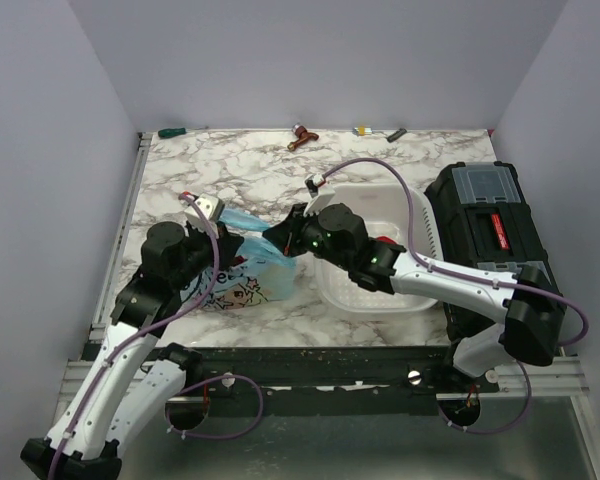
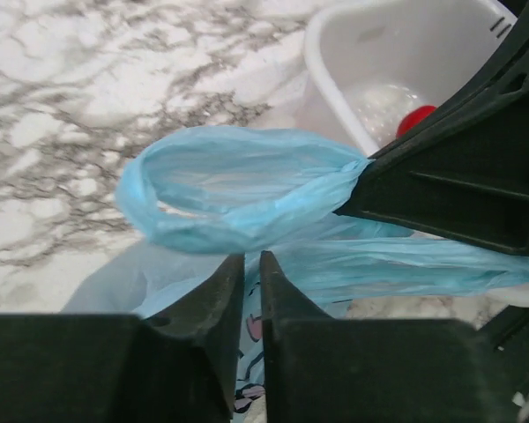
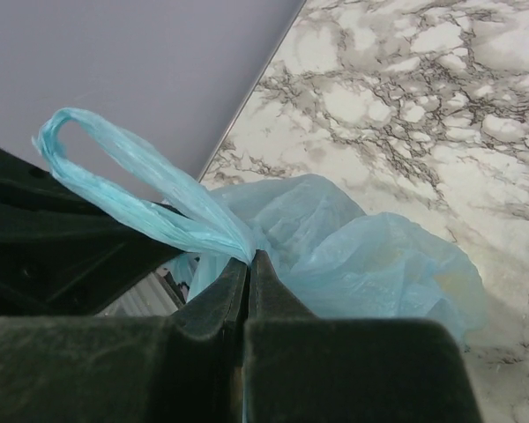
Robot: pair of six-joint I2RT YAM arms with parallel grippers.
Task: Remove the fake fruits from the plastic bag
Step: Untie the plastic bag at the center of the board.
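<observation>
The light-blue plastic bag (image 1: 248, 280) lies on the marble table between my two arms, its cartoon print facing up. The fake fruits are mostly hidden; a pale yellow one shows faintly through the film. My right gripper (image 3: 249, 257) is shut on the base of one loop handle (image 3: 115, 172), which it holds pulled up off the bag (image 3: 361, 256). In the left wrist view that handle loop (image 2: 238, 189) hangs just beyond my left gripper (image 2: 251, 260). Its jaws stand a thin slit apart with the tips against the blue film. Whether they pinch any film does not show.
A white perforated basket (image 1: 412, 300) stands right of the bag, with a red round fruit (image 2: 414, 119) inside. A black toolbox (image 1: 485, 225) sits at the far right. Small tools lie along the back edge, including a green-handled one (image 1: 170, 131) and a brown one (image 1: 302, 137).
</observation>
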